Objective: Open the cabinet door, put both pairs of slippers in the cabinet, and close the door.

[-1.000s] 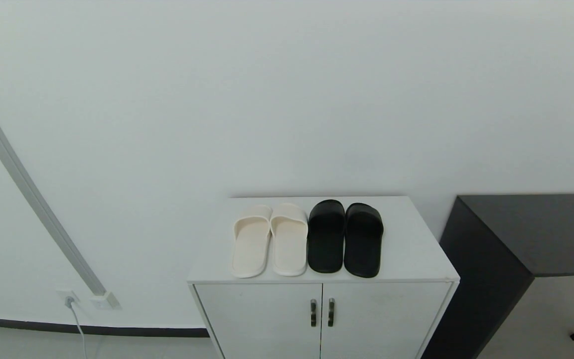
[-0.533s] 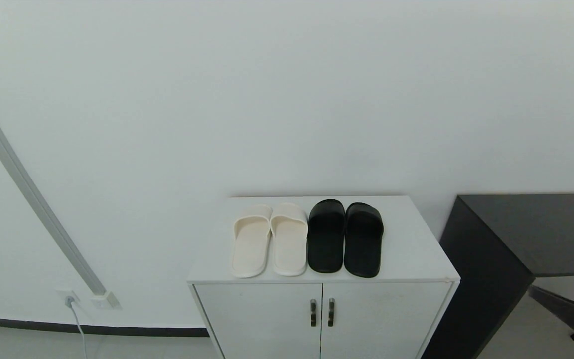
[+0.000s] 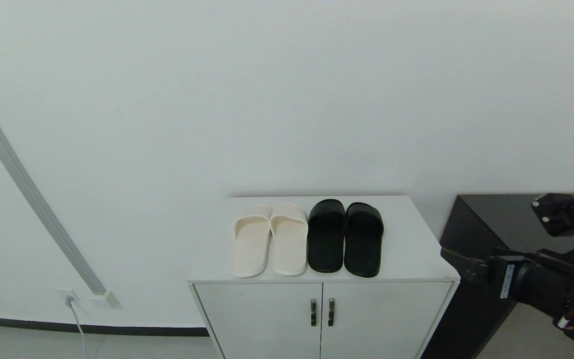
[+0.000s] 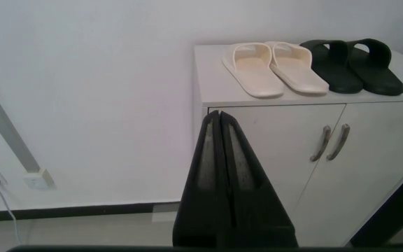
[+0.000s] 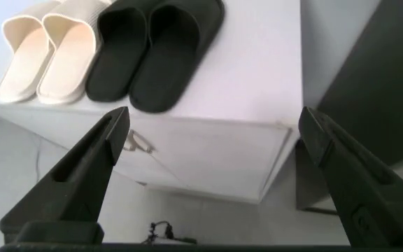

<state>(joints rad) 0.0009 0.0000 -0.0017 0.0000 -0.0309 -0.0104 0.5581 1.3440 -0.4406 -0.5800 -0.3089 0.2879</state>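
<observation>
A white cabinet (image 3: 411, 249) stands against the wall with both doors closed and two metal handles (image 3: 322, 312) at the middle. On its top lie a white pair of slippers (image 3: 269, 239) and, touching it on the right, a black pair of slippers (image 3: 345, 238). My right gripper (image 3: 466, 267) hangs just off the cabinet's right front corner. In the right wrist view the gripper (image 5: 214, 117) is open and holds nothing, to the right of the black pair (image 5: 152, 52). My left gripper (image 4: 220, 119) is shut with nothing in it, low in front of the left door (image 4: 271, 150).
A tall dark cabinet (image 3: 486, 229) stands close on the right, leaving a narrow gap. A wall socket with a cable (image 3: 69, 300) and a slanted grey conduit (image 3: 28, 189) are on the left wall. The floor left of the white cabinet is open.
My right arm has come up into the head view from the lower right and moved left toward the cabinet's right corner. Slippers and doors have not moved.
</observation>
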